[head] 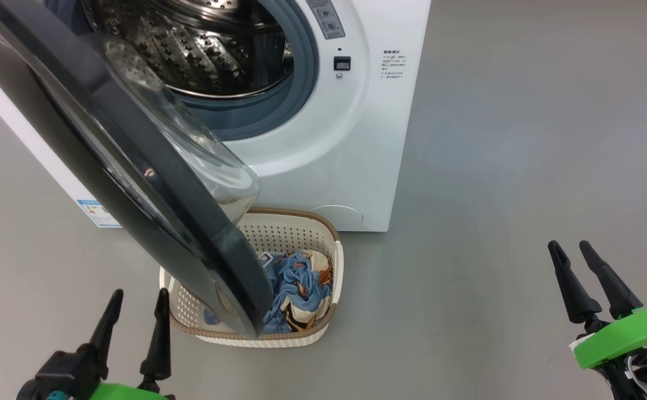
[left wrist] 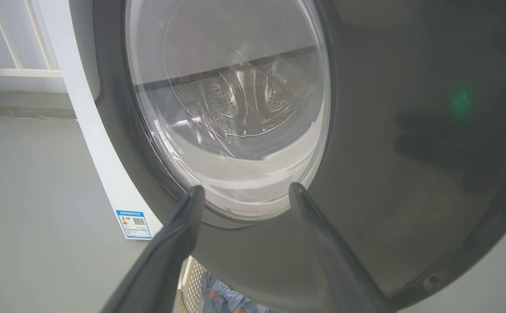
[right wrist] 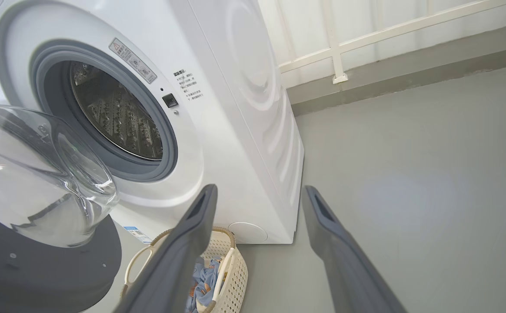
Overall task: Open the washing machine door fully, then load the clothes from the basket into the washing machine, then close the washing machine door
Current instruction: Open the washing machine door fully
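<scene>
The white washing machine (head: 357, 122) stands ahead with its steel drum (head: 201, 50) exposed. Its door (head: 134, 166), a black ring around bulging glass, is swung partway out and hangs over the left half of the basket (head: 323, 233). The cream basket sits on the floor against the machine's front and holds the light-blue printed clothes (head: 295, 289). My left gripper (head: 139, 303) is open at the lower left, just left of the basket, facing the door's outer face (left wrist: 409, 130). My right gripper (head: 571, 250) is open at the lower right, well clear of the basket (right wrist: 231, 269).
Grey floor (head: 523, 166) stretches wide on the machine's right. A blue label (head: 98, 214) marks the machine's lower left corner. A white railing (right wrist: 335, 52) and a low wall run behind the machine.
</scene>
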